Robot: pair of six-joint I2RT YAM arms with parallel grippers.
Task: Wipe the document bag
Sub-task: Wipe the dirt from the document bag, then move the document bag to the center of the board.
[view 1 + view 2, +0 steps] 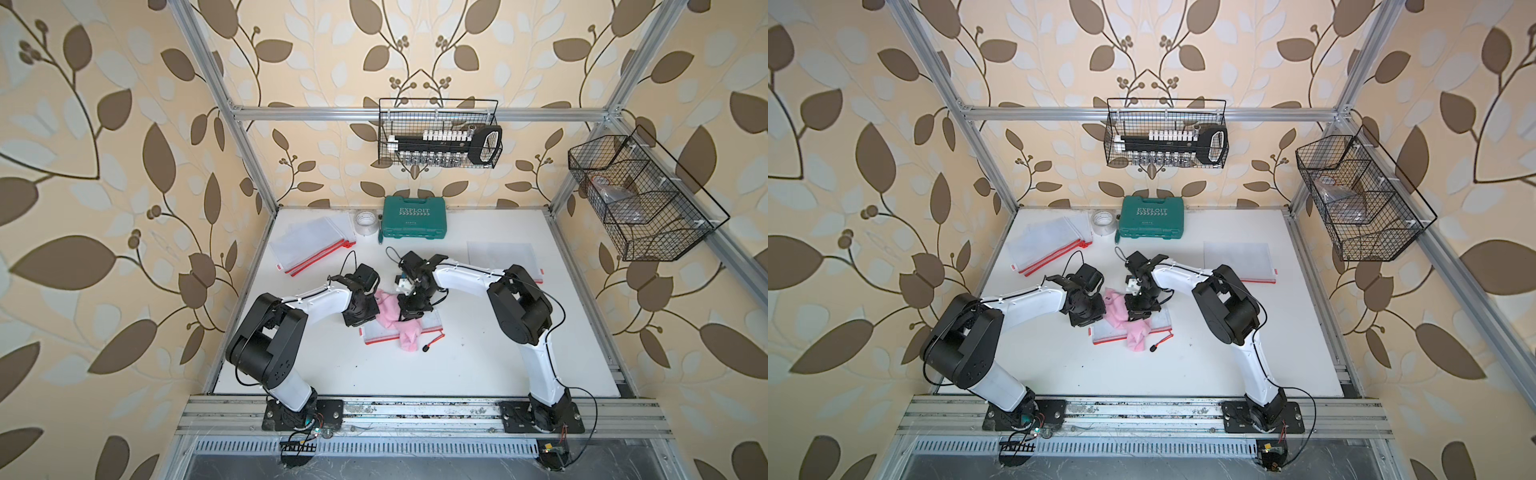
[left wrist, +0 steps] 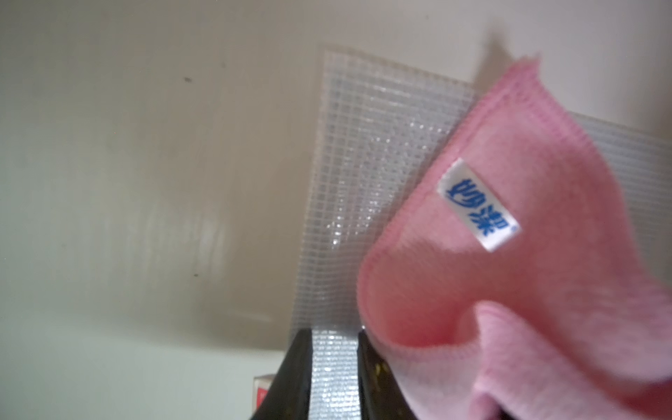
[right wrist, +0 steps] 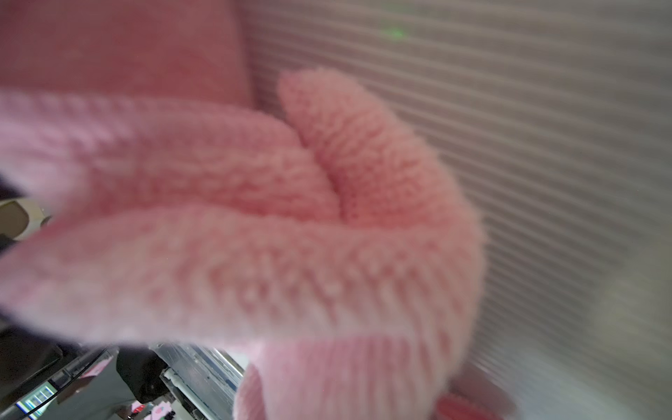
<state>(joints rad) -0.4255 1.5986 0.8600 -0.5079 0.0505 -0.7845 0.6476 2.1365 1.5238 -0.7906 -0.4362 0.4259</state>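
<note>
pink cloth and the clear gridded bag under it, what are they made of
The pink cloth looks like microfibre or terry: matte, fuzzy pile, stitched edge, sewn label. The clear gridded document bag seems glossy plastic film reinforced with a thread grid; it glints.

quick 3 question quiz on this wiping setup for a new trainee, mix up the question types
1. Multiple choice: what colour is the zip edge of the document bag in the middle? A red, B blue, C green.
2. True or false: the tape roll sits right beside the green case.
3. Fill in: the jaws of the right gripper are shut on the ____.
Key: 1 A; 2 true; 3 pink cloth.
</note>
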